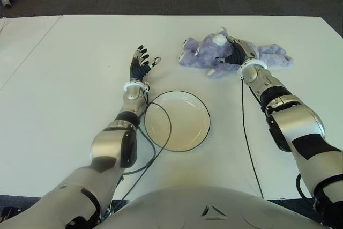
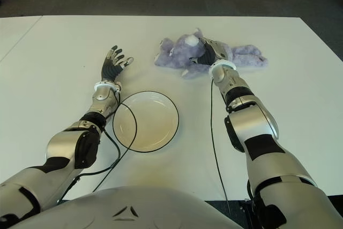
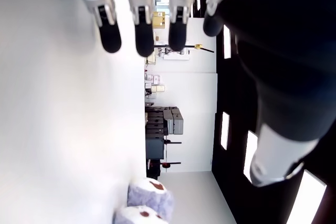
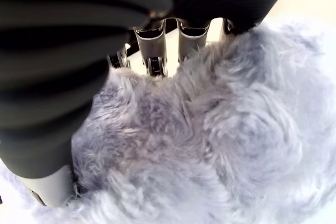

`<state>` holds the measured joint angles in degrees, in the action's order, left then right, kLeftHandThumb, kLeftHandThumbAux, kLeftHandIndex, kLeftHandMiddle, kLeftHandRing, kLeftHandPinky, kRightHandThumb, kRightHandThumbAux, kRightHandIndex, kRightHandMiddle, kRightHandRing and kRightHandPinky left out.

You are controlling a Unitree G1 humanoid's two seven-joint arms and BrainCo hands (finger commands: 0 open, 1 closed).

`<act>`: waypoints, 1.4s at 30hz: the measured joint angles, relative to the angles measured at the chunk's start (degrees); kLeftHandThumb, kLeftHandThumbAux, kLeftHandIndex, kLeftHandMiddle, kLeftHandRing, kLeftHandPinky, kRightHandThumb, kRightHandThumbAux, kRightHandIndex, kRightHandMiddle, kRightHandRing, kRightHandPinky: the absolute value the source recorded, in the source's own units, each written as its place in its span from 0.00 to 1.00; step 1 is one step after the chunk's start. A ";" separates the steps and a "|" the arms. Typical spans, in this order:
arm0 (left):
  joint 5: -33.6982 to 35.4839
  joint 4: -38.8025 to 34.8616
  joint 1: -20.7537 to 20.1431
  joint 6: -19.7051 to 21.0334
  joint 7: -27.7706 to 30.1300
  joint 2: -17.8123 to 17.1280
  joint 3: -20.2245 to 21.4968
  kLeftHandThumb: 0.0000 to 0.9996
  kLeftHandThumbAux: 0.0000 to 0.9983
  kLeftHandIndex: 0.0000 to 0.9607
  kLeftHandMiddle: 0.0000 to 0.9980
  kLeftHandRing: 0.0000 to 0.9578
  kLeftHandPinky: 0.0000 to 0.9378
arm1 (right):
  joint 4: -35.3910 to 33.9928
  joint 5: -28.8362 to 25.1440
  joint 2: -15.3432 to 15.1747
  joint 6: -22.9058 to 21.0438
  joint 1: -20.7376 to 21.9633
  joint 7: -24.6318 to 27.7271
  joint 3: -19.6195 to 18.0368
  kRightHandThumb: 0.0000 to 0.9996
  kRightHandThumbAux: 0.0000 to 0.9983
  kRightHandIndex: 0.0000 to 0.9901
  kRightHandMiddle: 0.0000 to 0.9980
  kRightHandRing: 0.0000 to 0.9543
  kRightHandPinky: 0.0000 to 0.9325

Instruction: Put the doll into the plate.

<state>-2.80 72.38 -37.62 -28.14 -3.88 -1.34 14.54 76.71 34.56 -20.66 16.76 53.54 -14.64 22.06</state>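
Stretching across both eye views, the white table (image 1: pixel 69 79) carries everything here, from the biggest thing down to the fingertips. Next in size is the doll (image 1: pixel 203 53), a purple-grey plush animal lying on its side toward the far part of the table, out beyond the plate and a little toward the robot's right. It looks light, soft and squashy, with long shaggy fur that should give under pressure rather than slip; nothing about it seems fragile. The thick middle of the body looks like the best place to hold it, since a limb or ear would probably let it dangle and swing.

The plate (image 1: pixel 161 138) sits nearer the robot, round, shallow and white with a dark rim, and nothing lies in it. Its low wall means the doll could flop over the edge unless set down near the centre.

The right hand (image 1: pixel 238 52) is on the doll's midsection, and the right wrist view shows its fingers (image 4: pixel 157 51) sunk into the fur, wrapped around the body. The left hand (image 1: pixel 142 65) shows just beyond the plate on its left side, fingers spread and holding nothing.
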 measured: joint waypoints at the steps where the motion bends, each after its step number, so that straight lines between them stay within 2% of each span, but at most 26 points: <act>1: 0.01 0.00 0.00 0.00 -0.06 0.02 0.01 0.00 0.73 0.04 0.14 0.16 0.19 | 0.02 0.29 -0.09 -0.04 0.22 0.01 0.48 0.72 0.71 0.44 0.78 0.82 0.86; 7: 0.06 0.00 -0.04 0.00 -0.23 0.12 0.10 0.00 0.72 0.05 0.15 0.17 0.20 | 0.07 1.01 -1.23 0.49 1.19 1.00 2.10 0.72 0.71 0.44 0.80 0.84 0.88; 11: 0.08 -0.01 -0.06 0.00 -0.24 0.17 0.13 0.00 0.72 0.05 0.15 0.17 0.20 | -0.13 1.02 -2.40 2.82 1.56 2.07 2.66 0.72 0.71 0.45 0.80 0.84 0.89; 15: 0.06 -0.01 -0.06 0.00 -0.27 0.23 0.08 0.00 0.72 0.06 0.14 0.15 0.15 | -0.39 0.85 -3.95 6.29 1.54 3.13 2.64 0.72 0.71 0.45 0.82 0.87 0.90; 19: -0.08 -0.02 -0.13 -0.01 -0.32 0.26 -0.09 0.00 0.71 0.06 0.14 0.16 0.16 | -1.29 -0.37 -6.59 11.72 1.51 4.44 1.52 0.72 0.71 0.45 0.82 0.86 0.89; 29: -0.09 -0.02 -0.23 -0.01 -0.64 0.38 -0.17 0.00 0.71 0.04 0.13 0.13 0.14 | -3.97 -1.26 -12.10 21.00 1.59 3.95 -0.88 0.72 0.71 0.45 0.85 0.89 0.91; 42: -0.02 -0.02 -0.28 -0.01 -0.67 0.47 -0.07 0.00 0.72 0.03 0.12 0.14 0.17 | -10.01 -4.43 -18.17 27.68 3.21 3.36 -5.65 0.71 0.71 0.44 0.87 0.92 0.94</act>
<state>-2.82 72.37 -37.90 -28.15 -4.56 -0.87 14.47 66.70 30.14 -38.83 44.44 56.76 -11.28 16.40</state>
